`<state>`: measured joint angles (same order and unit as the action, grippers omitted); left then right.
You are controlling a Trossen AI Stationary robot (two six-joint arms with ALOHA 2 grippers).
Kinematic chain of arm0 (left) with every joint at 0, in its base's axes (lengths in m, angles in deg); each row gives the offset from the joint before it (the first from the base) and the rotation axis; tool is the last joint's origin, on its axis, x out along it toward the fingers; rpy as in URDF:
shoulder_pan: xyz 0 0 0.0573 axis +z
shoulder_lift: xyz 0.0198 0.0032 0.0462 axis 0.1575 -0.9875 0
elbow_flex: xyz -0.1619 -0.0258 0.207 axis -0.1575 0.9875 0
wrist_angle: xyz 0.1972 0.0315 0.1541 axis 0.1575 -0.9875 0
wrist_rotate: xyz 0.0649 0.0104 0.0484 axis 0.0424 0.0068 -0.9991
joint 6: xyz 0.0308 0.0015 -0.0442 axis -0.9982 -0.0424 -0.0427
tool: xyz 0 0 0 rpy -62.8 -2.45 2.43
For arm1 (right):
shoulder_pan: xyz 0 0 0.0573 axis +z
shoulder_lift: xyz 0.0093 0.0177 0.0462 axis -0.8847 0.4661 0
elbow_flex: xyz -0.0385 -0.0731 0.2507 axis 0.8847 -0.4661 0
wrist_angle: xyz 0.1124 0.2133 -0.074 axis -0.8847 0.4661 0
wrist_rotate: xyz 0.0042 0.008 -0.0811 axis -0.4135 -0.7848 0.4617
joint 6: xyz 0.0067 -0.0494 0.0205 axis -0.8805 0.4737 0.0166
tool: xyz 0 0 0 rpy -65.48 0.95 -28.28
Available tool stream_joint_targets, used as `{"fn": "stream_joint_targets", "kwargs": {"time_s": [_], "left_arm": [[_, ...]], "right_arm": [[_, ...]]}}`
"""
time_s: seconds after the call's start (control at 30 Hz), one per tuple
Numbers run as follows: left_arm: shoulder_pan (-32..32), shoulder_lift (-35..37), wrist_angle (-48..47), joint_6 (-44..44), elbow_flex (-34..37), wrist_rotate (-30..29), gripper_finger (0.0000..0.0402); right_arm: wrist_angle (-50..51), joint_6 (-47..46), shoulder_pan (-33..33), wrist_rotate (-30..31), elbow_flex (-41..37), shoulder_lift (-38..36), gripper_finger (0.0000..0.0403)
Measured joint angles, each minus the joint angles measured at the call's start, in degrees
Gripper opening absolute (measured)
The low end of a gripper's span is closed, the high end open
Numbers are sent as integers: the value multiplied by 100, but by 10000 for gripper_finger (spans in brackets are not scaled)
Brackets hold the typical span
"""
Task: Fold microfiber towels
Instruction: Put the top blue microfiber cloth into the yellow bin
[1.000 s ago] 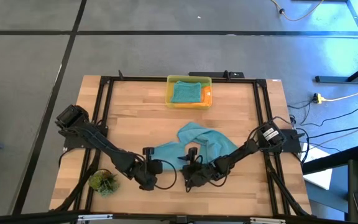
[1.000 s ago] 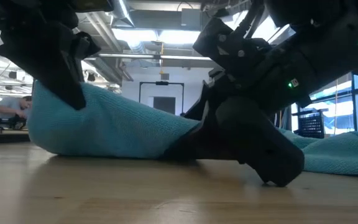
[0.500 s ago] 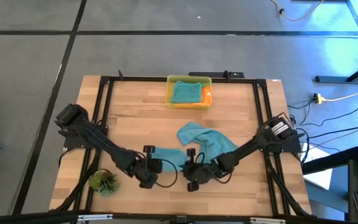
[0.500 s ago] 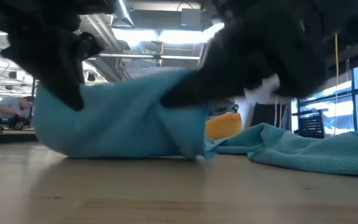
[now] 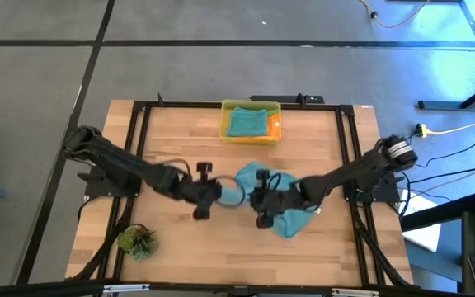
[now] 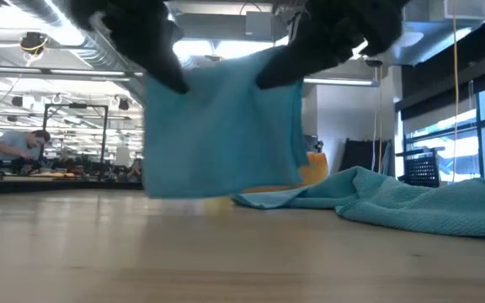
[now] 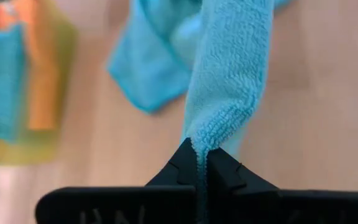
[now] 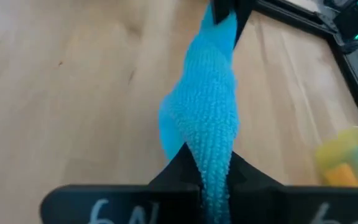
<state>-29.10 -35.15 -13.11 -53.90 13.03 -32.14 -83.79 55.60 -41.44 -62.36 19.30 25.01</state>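
Observation:
A teal-blue microfiber towel [image 5: 285,216] is wholly raised between my two grippers in the middle of the table. My left gripper [image 5: 216,191] is shut on one end of its upper edge. My right gripper [image 5: 254,198] is shut on the other end. In the low view the raised towel [image 6: 226,126] hangs as a sheet, while another lies crumpled on the wood to the right. Another teal towel [image 5: 246,122] and an orange one [image 5: 274,127] lie in the yellow bin [image 5: 251,104] at the far edge. My left gripper pinches the towel's bunched upper edge [image 7: 199,148] between its two fingers; one layer or several, I cannot tell. The cloth runs from the fingertips toward my other gripper and hangs below. My right gripper pinches the same edge farther along [image 8: 211,160] between its two fingers, the cloth gathered into a ridge. The ridge stretches across to my left gripper [image 8: 224,14]. The sheet hangs below, clear of the table.
A small green plant tuft [image 5: 137,241] sits near the table's front left corner. A black frame [image 5: 138,132] borders the wooden top. Bare wood lies in front of the towel and to its left.
My right gripper has shut on the towel. Both grippers have risen and gone toward the far edge, lifting the whole towel off the table. It now hangs as a sheet between them; another towel has stayed on the wood.

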Motion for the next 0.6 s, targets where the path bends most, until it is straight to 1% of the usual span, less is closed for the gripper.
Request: {"fn": "stream_joint_targets", "kwargs": {"time_s": [0.1,0.2,0.33,0.43,0.53,0.6], "left_arm": [[465,178,196,-532,0,1,0],[940,312,533,-1104,-4,2,0],[1610,362,1013,-1853,-4,89,0],[2111,397,1404,-2370,-4,123,0],[2617,398,1881,-2883,-4,188,0],[2967,398,2321,-3184,-4,349,0]], "right_arm": [[197,134,-344,-226,-159,-429,6],[188,272,-729,-430,-515,-939,6],[137,480,-1325,-456,-1005,-1690,6],[52,718,-1847,-623,-1234,-2168,6],[24,1064,-2375,-724,-1286,-2462,6],[-27,1357,-2736,-745,-1287,-2580,6]]}}
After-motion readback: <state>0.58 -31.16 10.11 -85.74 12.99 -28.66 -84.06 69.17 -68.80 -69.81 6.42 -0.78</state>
